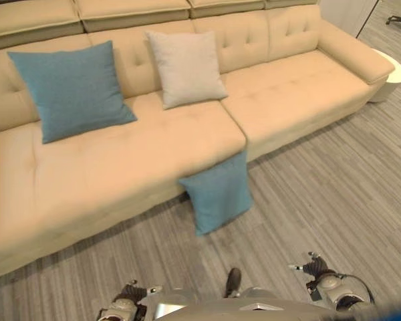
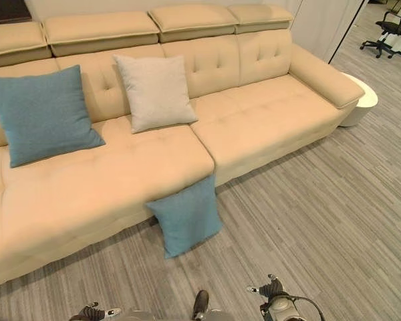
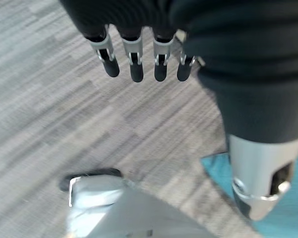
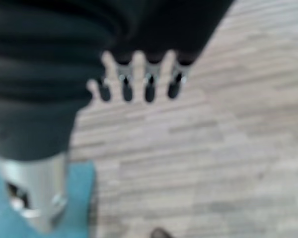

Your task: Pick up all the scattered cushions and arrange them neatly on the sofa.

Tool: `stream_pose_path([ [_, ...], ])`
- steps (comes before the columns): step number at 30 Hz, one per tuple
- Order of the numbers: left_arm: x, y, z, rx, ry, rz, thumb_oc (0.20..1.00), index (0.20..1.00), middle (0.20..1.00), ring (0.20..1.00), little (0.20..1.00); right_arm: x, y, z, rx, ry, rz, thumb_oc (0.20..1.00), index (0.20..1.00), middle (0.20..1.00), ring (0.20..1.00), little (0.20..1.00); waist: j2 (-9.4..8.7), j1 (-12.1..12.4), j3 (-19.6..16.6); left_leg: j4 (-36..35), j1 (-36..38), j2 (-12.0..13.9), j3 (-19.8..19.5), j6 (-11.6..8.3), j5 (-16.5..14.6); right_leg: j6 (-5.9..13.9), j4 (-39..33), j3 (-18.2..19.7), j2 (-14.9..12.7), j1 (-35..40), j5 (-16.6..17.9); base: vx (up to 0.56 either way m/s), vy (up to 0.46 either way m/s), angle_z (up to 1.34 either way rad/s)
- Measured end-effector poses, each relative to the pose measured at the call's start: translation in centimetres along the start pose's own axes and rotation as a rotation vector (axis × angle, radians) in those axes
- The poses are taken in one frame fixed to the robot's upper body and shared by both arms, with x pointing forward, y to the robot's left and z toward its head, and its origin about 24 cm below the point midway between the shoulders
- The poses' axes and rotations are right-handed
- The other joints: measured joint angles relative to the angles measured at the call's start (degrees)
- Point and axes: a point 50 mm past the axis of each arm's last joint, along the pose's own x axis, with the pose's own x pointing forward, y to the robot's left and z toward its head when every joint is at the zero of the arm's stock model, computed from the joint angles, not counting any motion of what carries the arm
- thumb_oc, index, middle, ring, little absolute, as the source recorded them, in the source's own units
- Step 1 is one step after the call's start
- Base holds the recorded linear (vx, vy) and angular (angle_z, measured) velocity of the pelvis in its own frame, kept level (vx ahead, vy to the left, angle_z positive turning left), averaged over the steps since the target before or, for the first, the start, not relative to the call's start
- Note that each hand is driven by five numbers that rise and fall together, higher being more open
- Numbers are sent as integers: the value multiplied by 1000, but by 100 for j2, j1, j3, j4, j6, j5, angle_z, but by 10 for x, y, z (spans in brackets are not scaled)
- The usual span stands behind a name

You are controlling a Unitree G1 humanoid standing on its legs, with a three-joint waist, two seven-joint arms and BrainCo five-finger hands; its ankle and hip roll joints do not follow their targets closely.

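Left eye view: sofa (image 1: 120, 167) holds blue cushion (image 1: 70, 90), beige cushion (image 1: 187, 67).

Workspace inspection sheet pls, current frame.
Surface: beige sofa, seats mostly bare; grey wood-look floor.
Job's things: large blue cushion and beige cushion propped against the sofa's backrest; small blue cushion on the floor, leaning on the sofa's front.
Clutter: nothing seen.
Hands: left hand and right hand open, empty, above the floor.
Cables: black cable looping at my right wrist.
Surroundings: white round table past the sofa's right arm; office chair beyond.
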Motion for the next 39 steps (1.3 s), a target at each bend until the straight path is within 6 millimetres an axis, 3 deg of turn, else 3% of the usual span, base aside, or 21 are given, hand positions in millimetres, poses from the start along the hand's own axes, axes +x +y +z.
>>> stream_pose_path([
  [3, 1, -1, 14, -4, -54, -4, 1000, 1000, 1000, 1000, 1000, 1, -1, 1, 6, 5, -7, 1000, 1000, 1000, 1000, 1000, -83, -91, 145, -1311, -46, 168, 209, 38, -227, -121, -116, -175, 39, 173, -103, 154, 48, 33],
  [4, 1, -2, 21, 7, -69, -8, 1000, 1000, 1000, 1000, 1000, 2, -4, 6, 13, -3, -17, 1000, 1000, 1000, 1000, 1000, -58, -129, 292, -2241, -72, 99, 413, 80, -189, -51, -119, -284, 19, 255, -183, 111, 61, 34],
  [5, 1, -2, 22, 17, -73, -11, 1000, 1000, 1000, 1000, 1000, 2, -5, 3, 11, 5, -19, 1000, 1000, 1000, 1000, 1000, -7, -182, 320, -2622, -74, 82, 461, 104, -106, -9, -117, -348, 22, 296, -202, 147, 160, 25],
  [6, 1, -3, 19, 22, -66, -12, 1000, 1000, 1000, 1000, 1000, 1, -6, -5, 8, 34, -22, 1000, 1000, 1000, 1000, 1000, 203, -226, 355, -2859, -40, 103, 622, 247, 105, 160, -118, -391, 155, 421, -283, 53, 102, 5],
  [8, -1, -6, 5, 25, -29, -19, 1000, 1000, 1000, 1000, 1000, 0, -7, -11, 4, 47, -23, 1000, 1000, 1000, 1000, 1000, 454, -236, 234, -2950, 33, 94, 476, 412, 274, 258, -17, -285, 282, 433, -394, 44, 104, -26],
  [9, -1, -5, 0, 27, -17, -18, 1000, 1000, 1000, 1000, 1000, 0, -5, -10, 6, 41, -19, 1000, 1000, 1000, 1000, 1000, 513, -226, 223, -3074, 92, 75, 467, 648, 429, 355, 256, -197, 269, 367, -527, 59, 96, -20],
  [13, -1, 6, -5, 34, -4, 9, 1000, 1000, 1000, 1000, 1000, 0, -2, -6, 6, 24, -4, 1000, 1000, 1000, 1000, 1000, 516, -203, 213, -3663, 669, -54, 468, 792, 535, 747, 2009, -141, -180, -255, -1201, 52, 78, -4],
  [16, 1, 19, 1, 40, -19, 38, 1000, 1000, 1000, 1000, 1000, 1, -3, 3, 6, -2, -6, 1000, 1000, 1000, 1000, 1000, 415, -102, 255, -3737, 883, -157, 436, 947, 477, 877, 2939, 39, -588, -714, -1208, 69, 6, 7],
  [17, 1, 21, 3, 42, -22, 44, 1000, 1000, 1000, 1000, 1000, 1, -2, 5, 8, -8, -3, 1000, 1000, 1000, 1000, 1000, 448, -95, 272, -3781, 969, -179, 323, 947, 469, 904, 3078, 233, -584, -840, -1193, 124, -67, 38],
  [19, 2, 21, 3, 41, -22, 45, 1000, 1000, 1000, 1000, 1000, 1, 0, 6, 10, -14, 1, 1000, 1000, 1000, 1000, 1000, 443, -135, 267, -3839, 1066, -192, 113, 891, 450, 913, 2888, 758, -501, -892, -1179, 103, -92, 56],
  [21, 1, 19, 2, 39, -24, 40, 1000, 1000, 1000, 1000, 1000, 1, 0, 6, 4, -15, 4, 1000, 1000, 1000, 1000, 1000, 409, -92, 259, -3895, 1157, -210, -2, 886, 452, 1004, 2206, 1147, -498, -915, -1076, 120, -138, 39],
  [22, 1, 17, 0, 38, -18, 37, 1000, 1000, 1000, 1000, 1000, 2, 0, 11, 4, -26, 4, 1000, 1000, 1000, 1000, 1000, 408, -78, 247, -3911, 1148, -225, -14, 833, 415, 1133, 1951, 1275, -532, -1035, -887, 147, -174, 23],
  [25, -1, 11, -13, 12, 38, 30, 1000, 1000, 1000, 1000, 1000, 3, -1, 17, 0, -39, 7, 1000, 1000, 1000, 1000, 1000, 488, -182, 236, -3901, 1166, -172, -379, 830, 300, 1213, 797, 1578, -671, -1111, -191, 146, -192, 42],
  [26, -1, 11, -15, 11, 40, 31, 1000, 1000, 1000, 1000, 1000, 3, 0, 17, -1, -35, 9, 1000, 1000, 1000, 1000, 1000, 500, -171, 244, -3915, 1207, -145, -453, 767, 314, 1212, 582, 1546, -729, -1124, 25, 183, -340, 72],
  [28, -3, 12, -28, 14, 69, 35, 1000, 1000, 1000, 1000, 1000, 0, 5, 4, -24, -7, 26, 1000, 1000, 1000, 1000, 1000, 338, -98, 122, -3976, 1526, -144, -648, 574, 99, 1090, 382, 1356, -841, -897, 423, 194, -406, 68],
  [29, -6, 5, -35, 8, 82, 17, 1000, 1000, 1000, 1000, 1000, -2, 6, -7, -46, 22, 33, 1000, 1000, 1000, 1000, 1000, 434, -89, -119, -3947, 1581, 136, -814, 388, -36, 991, 354, 1128, -569, -781, 537, 130, -308, 50],
  [31, -7, -2, -38, 8, 85, 0, 1000, 1000, 1000, 1000, 1000, 0, 3, 0, -56, 1, 24, 1000, 1000, 1000, 1000, 1000, 572, -123, -187, -3705, 1433, 465, -926, 171, -95, 881, 185, 859, -318, -579, 514, 91, -298, 55],
  [34, -5, -9, -22, 6, 38, -18, 1000, 1000, 1000, 1000, 1000, 0, -1, -1, -58, -5, 15, 1000, 1000, 1000, 1000, 1000, 438, -115, -190, -3123, 1005, 595, -1029, 41, -14, 643, -63, 482, -149, -375, 523, -25, -213, 74],
  [35, -2, -9, -8, 21, 2, -19, 1000, 1000, 1000, 1000, 1000, 0, 0, 0, -58, -6, 15, 1000, 1000, 1000, 1000, 1000, 273, -104, -137, -2645, 633, 568, -1082, -175, 111, 537, -116, 279, -141, -356, 498, -36, -147, 77],
  [36, -1, -9, 3, 24, -24, -19, 1000, 1000, 1000, 1000, 1000, 1, -1, 2, -57, -12, 11, 1000, 1000, 1000, 1000, 1000, 158, -106, -53, -2236, 352, 534, -1031, -336, 224, 450, -116, 148, -154, -349, 443, -7, -103, 81],
  [39, 1, -3, 18, 23, -67, -7, 1000, 1000, 1000, 1000, 1000, 2, -3, 4, -57, -8, 6, 1000, 1000, 1000, 1000, 1000, 9, -169, 81, -1928, 38, 665, -223, -239, 236, 245, -121, -224, -126, -249, 248, 26, -21, 64],
])
